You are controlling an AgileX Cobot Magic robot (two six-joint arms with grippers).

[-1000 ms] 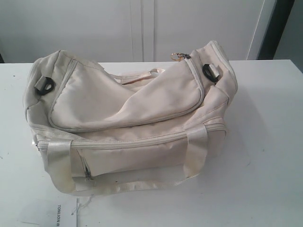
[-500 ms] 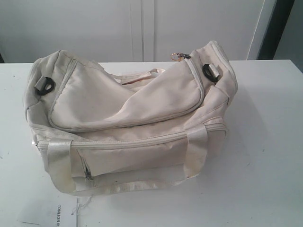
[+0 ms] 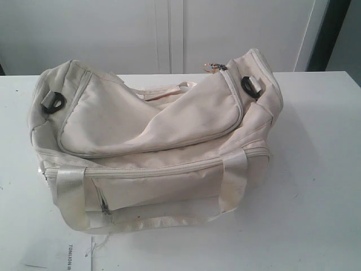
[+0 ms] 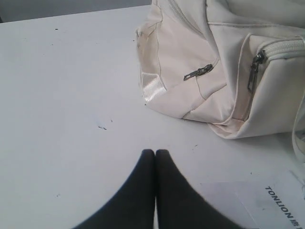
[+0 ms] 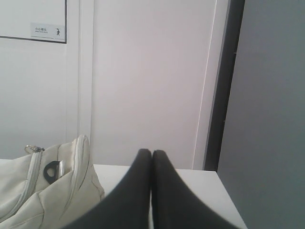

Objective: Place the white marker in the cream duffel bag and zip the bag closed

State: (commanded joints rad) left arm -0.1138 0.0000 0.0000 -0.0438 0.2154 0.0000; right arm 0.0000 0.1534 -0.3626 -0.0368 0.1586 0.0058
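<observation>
Fabric of the cream duffel bag (image 3: 152, 135) is sagging in the middle as the bag is sitting on the white table (image 3: 316, 180), with its curved top flap lying down over it. We are holding the left gripper (image 4: 155, 153) near the bag's lower corner, its 2 fingers pressed together on nothing. The right gripper (image 5: 151, 152) is hovering off the bag's end with the black strap ring (image 3: 251, 84), likewise pinched closed and empty. A printed sheet (image 3: 67, 257) is lying just in front of the bag.

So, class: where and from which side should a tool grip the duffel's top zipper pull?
Pinch the metal pull tab sticking up at the cream duffel bag's far right end, probably from above: it stands clear of the fabric.
</observation>
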